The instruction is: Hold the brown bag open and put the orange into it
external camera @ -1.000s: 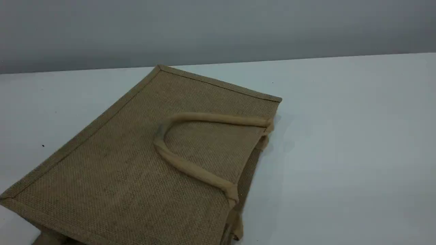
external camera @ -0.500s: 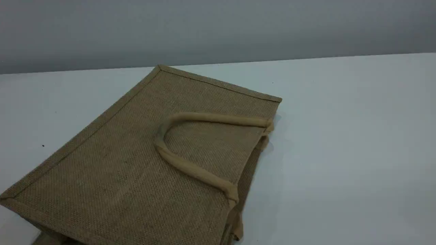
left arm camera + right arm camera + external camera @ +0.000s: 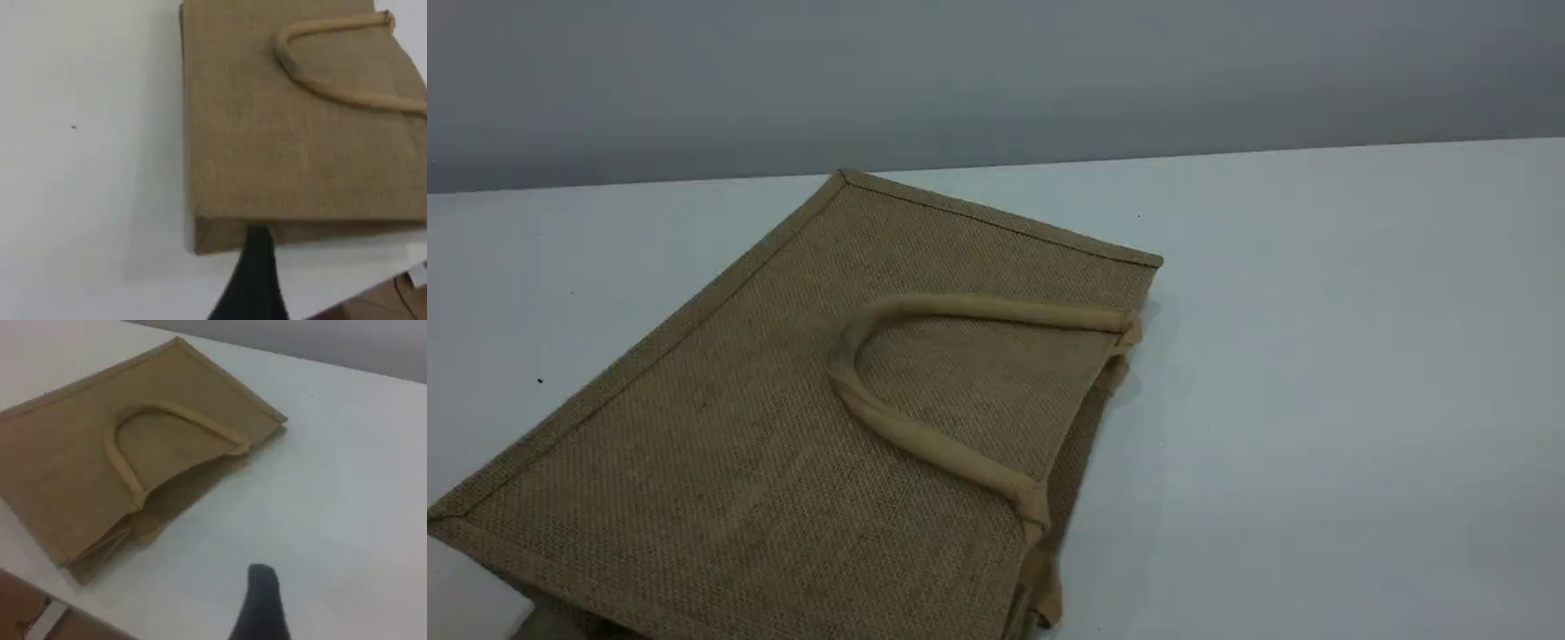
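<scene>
Jute brown bag (image 3: 720, 480) flat on white table (image 3: 1316, 400) (handle (image 3: 996, 310) uppermost)

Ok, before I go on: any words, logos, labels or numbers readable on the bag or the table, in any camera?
None can be read in any view.
The brown bag: plain woven fabric on the side that faces up, no print or tag in sight.
Its handle: plain.
The table: only a tiny dark speck, not writing.

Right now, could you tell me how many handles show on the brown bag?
1 in full: the handle lies on top of the brown bag. Beige bits at the mouth edge suggest a second, mostly hidden beneath.
</scene>
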You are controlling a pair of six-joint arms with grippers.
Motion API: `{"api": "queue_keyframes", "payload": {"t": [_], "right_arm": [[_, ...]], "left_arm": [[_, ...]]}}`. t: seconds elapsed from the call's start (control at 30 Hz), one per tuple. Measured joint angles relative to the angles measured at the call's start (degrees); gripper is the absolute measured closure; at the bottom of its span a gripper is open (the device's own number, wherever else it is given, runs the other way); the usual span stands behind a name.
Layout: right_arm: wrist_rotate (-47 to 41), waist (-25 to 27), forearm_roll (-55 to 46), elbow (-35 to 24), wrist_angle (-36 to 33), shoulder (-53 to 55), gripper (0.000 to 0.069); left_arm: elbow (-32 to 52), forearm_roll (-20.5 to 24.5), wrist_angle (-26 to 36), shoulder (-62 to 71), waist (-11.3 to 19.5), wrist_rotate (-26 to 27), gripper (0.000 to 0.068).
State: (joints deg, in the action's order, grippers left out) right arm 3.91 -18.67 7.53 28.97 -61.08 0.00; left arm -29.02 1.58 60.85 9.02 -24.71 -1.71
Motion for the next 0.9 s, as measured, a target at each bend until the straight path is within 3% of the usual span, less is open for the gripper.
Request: {"api": "queue_keyframes", "payload": {"t": [0.13, 0.43, 0.73, 0.83, 0.9], "right_arm": [[0.0, 2.9, 0.1, 0.0, -0.1, 0.0, 0.0200], [0.0, 16.1, 0.0, 0.0, -0.1, 0.0, 0.0200], [0.0, 16.5, 0.1, 0.1, -0.3, 0.0, 0.0200], [0.0, 16.5, 0.1, 0.1, -0.3, 0.0, 0.0200], [0.0, 16.5, 0.1, 0.1, -0.3, 0.0, 0.0200]], "left_arm": [[0.3, -0.1, 0.9, 0.0, 0.0, 0.2, 0.0116], [0.2, -0.1, 1.0, 0.0, 0.0, 0.2, 0.0116], [0.2, -0.1, 1.0, 0.0, 0.3, 0.2, 0.0116], [0.2, -0.1, 1.0, 0.0, 3.9, 0.5, 0.0116], [0.2, -0.1, 1.0, 0.0, 8.1, 0.5, 0.0116]]}}
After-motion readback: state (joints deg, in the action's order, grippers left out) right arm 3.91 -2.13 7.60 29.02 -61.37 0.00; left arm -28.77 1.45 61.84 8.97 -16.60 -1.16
